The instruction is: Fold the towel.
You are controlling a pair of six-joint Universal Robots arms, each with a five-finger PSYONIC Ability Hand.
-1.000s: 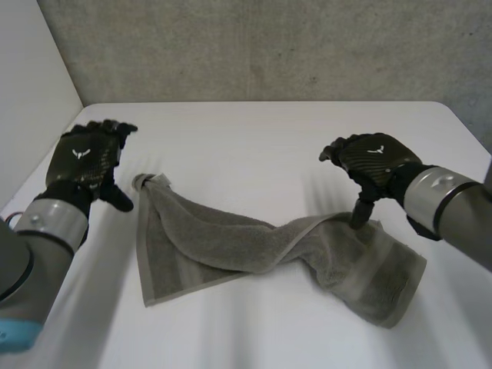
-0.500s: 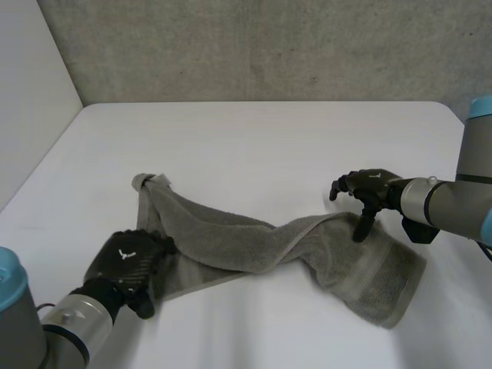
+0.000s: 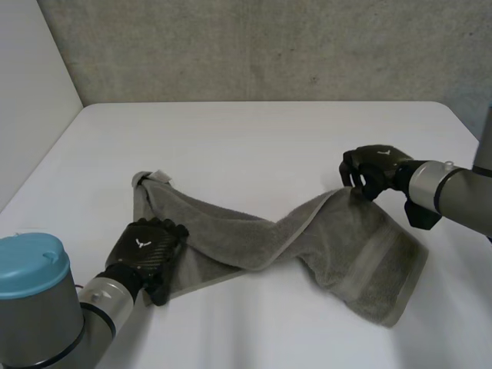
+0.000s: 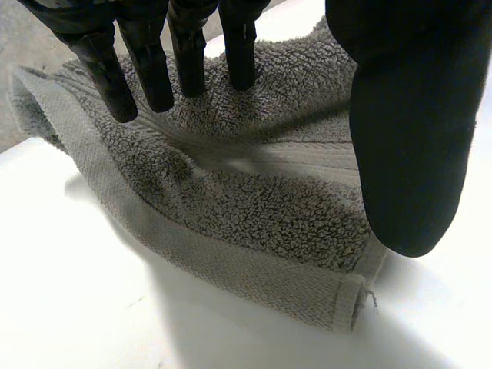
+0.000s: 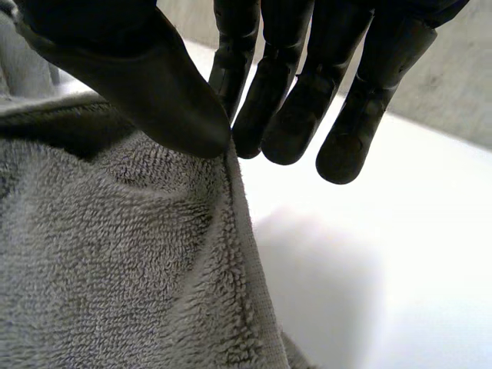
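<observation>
The grey terry towel (image 3: 261, 238) lies across the white surface (image 3: 254, 146), twisted at its middle, with one far corner bunched. The left hand (image 3: 146, 247) rests straight fingers (image 4: 146, 69) on the near-left corner, thumb (image 4: 407, 138) beside the hem. Earlier it was raised, clear of the cloth. The right hand (image 3: 371, 165), then poking down, now pinches the far-right edge, which has lifted. Whether the left thumb touches cloth is unclear.
</observation>
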